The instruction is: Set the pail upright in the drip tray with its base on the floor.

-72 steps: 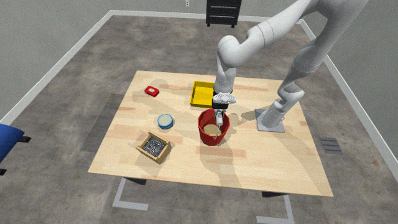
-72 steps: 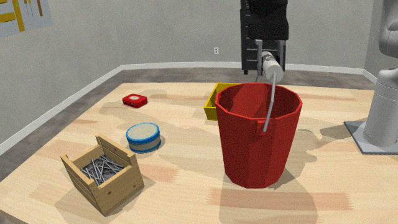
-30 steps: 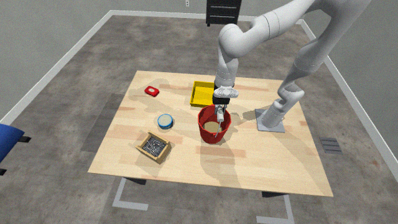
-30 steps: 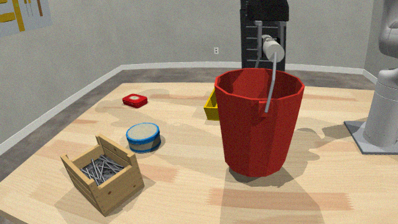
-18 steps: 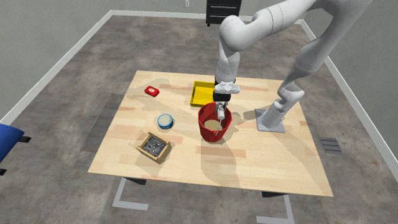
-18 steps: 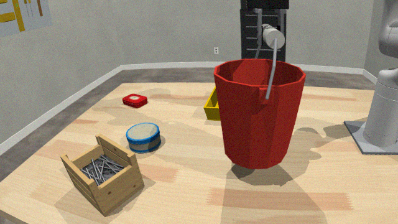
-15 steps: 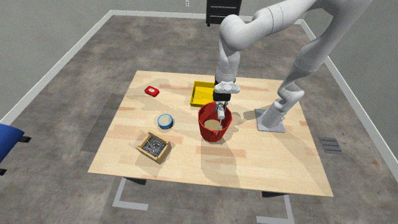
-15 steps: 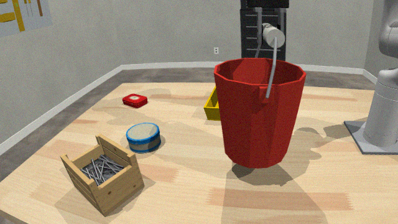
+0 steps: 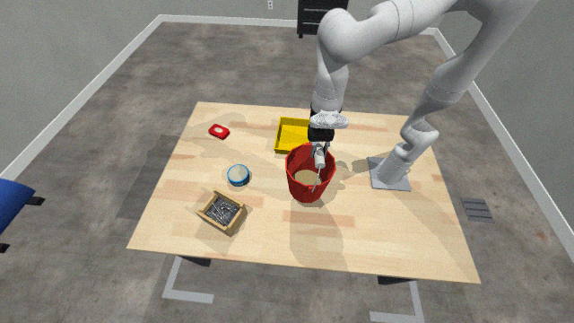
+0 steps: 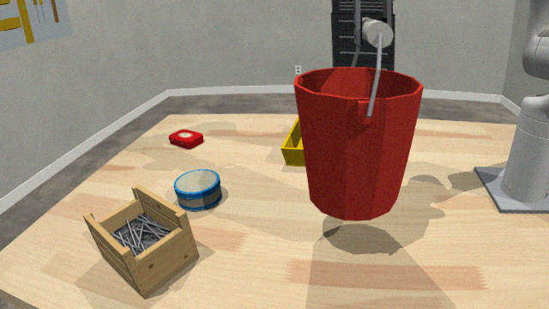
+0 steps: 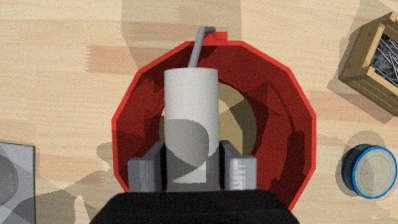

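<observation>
The red pail (image 9: 310, 172) hangs upright from its wire handle, clear of the table; its shadow lies below it in the exterior view (image 10: 358, 139). My gripper (image 9: 319, 154) is shut on the white cylindrical grip of the pail's handle (image 11: 191, 127), straight above the pail's mouth (image 11: 215, 120). The yellow drip tray (image 9: 289, 135) lies on the table just behind and left of the pail; only its near corner shows in the exterior view (image 10: 292, 146), behind the pail. The pail is not over the tray.
A wooden crate of nails (image 9: 221, 212) stands at the front left, a blue-rimmed round tin (image 9: 238, 174) beside it, and a red flat box (image 9: 219, 131) farther back left. The arm's base (image 9: 390, 175) is at the right of the table.
</observation>
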`<action>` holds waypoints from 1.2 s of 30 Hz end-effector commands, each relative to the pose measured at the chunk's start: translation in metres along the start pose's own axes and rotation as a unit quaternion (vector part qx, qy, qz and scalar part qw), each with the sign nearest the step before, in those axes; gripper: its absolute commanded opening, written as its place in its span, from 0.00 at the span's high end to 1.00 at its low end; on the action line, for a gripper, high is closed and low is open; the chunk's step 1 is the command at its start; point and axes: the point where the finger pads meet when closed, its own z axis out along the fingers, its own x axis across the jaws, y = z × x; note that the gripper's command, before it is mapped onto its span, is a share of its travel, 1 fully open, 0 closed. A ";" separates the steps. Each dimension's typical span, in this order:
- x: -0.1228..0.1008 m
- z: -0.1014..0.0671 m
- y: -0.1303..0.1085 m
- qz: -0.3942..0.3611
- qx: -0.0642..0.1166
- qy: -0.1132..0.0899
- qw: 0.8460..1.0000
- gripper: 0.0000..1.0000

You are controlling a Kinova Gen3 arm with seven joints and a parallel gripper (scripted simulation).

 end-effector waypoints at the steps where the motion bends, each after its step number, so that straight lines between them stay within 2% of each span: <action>1: 0.000 -0.002 0.000 0.000 0.000 0.001 1.000 1.00; 14: 0.000 -0.010 0.000 0.000 0.000 0.001 1.000 1.00; 36: 0.000 -0.011 0.000 0.000 0.000 0.001 1.000 1.00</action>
